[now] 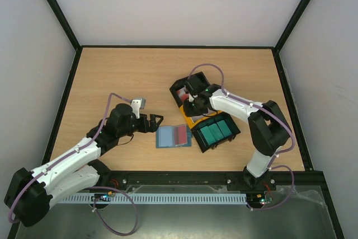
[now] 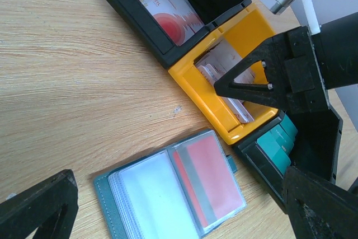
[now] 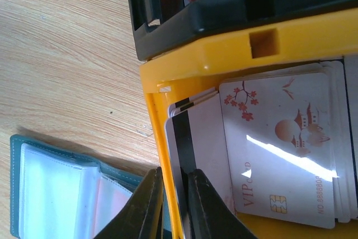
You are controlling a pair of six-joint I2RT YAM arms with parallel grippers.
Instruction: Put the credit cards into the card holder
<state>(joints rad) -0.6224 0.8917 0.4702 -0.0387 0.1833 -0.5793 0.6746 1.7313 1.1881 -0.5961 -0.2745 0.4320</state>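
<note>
1. Two arms reach over the desk [image 1: 112, 82]. The left gripper [image 1: 154, 121] has its jaws spread wide and holds nothing.
2. The card holder [image 2: 168, 197] lies open and flat on the desk, just beside the yellow bin [image 2: 201, 103] and near the left gripper.
3. One reddish card [image 2: 211, 180] sits in the clear sleeve on the card holder's right-hand page. The left-hand page shows only pale sleeves.
4. More credit cards [image 2: 170, 19], white with a red disc, lie in the black bin [image 2: 131, 18], which adjoins the yellow bin.
5. A stack of white cards [image 3: 279, 138] with red blossom and pagoda prints fills the yellow bin. A third bin [image 1: 222, 143] with teal-green contents adjoins it on the other side.
6. The right gripper [image 3: 174, 174] is at the rim of the yellow bin, its jaws narrow.
7. The edge of a striped card [image 3: 182, 132], white with a black magnetic band, stands tilted between the right gripper's fingers [image 3: 146, 205].
8. I cannot tell whether the pads already press on the striped card.
</note>
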